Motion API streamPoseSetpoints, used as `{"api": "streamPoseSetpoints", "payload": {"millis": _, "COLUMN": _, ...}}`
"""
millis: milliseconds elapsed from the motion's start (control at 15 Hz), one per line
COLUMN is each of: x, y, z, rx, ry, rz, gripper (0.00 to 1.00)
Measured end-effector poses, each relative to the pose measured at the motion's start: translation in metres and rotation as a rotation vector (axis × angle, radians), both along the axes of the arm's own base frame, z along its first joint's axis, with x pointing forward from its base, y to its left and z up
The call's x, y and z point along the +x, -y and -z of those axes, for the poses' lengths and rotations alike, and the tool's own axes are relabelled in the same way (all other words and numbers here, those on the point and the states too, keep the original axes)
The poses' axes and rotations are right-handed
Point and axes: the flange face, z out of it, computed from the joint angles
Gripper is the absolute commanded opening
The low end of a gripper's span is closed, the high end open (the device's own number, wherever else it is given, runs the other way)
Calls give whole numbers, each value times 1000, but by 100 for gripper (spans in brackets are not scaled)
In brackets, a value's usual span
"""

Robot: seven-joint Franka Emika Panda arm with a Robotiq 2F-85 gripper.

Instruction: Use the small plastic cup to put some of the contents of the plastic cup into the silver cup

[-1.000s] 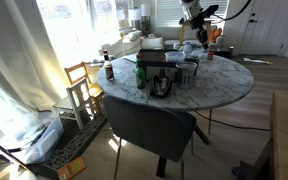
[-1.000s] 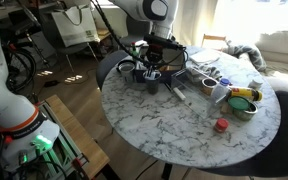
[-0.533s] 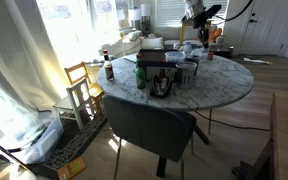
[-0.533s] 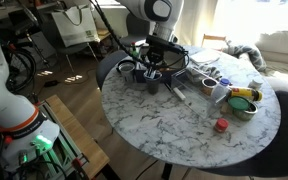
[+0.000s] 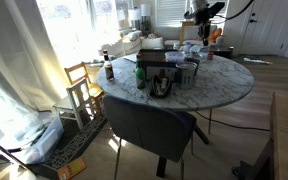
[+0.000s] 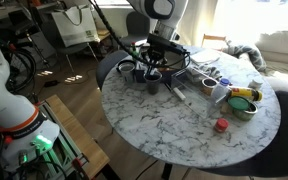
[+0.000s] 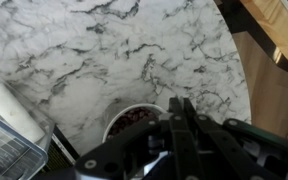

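Note:
In the wrist view my gripper (image 7: 181,112) hangs over the marble table (image 7: 94,50) with its two black fingers pressed together and nothing visible between them. A white cup with dark contents (image 7: 132,120) stands just left of the fingertips, partly hidden by the gripper body. In an exterior view the gripper (image 6: 154,66) hovers above a cluster of small cups (image 6: 151,83) at the table's far side. In an exterior view the gripper (image 5: 198,20) is high above the far table edge. I cannot pick out the silver cup or the small plastic cup with certainty.
A white cylinder (image 7: 9,108) and a clear plastic container (image 7: 4,160) lie to the left in the wrist view. A yellow bottle (image 6: 246,98), a red cap (image 6: 221,125) and utensils (image 6: 179,95) sit on the table. Bottles (image 5: 140,75) and chairs (image 5: 149,125) surround it.
The gripper has risen slightly above the cups over the last second. Nothing on the table has visibly moved.

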Motion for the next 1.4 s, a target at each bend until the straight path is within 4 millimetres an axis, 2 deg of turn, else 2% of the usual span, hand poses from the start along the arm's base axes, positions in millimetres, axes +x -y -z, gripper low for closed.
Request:
{"api": "streamPoseSetpoints", "payload": {"millis": 333, "x": -1, "y": -5, "z": -10, "rx": 85, "ry": 52, "rz": -4, "gripper": 1}}
{"api": "streamPoseSetpoints", "payload": {"millis": 667, "x": -5, "y": -20, "z": -22, "rx": 132, "ry": 69, "rz": -36, "gripper": 1}}
{"api": "streamPoseSetpoints", "payload": {"millis": 1067, "x": -9, "y": -52, "z": -33, "rx": 149, "ry": 66, "rz": -96, "gripper": 1}}
{"api": "streamPoseSetpoints", "payload": {"millis": 1400, "x": -12, "y": -88, "z": -27, "rx": 160, "ry": 38, "rz": -153, "gripper": 1}}
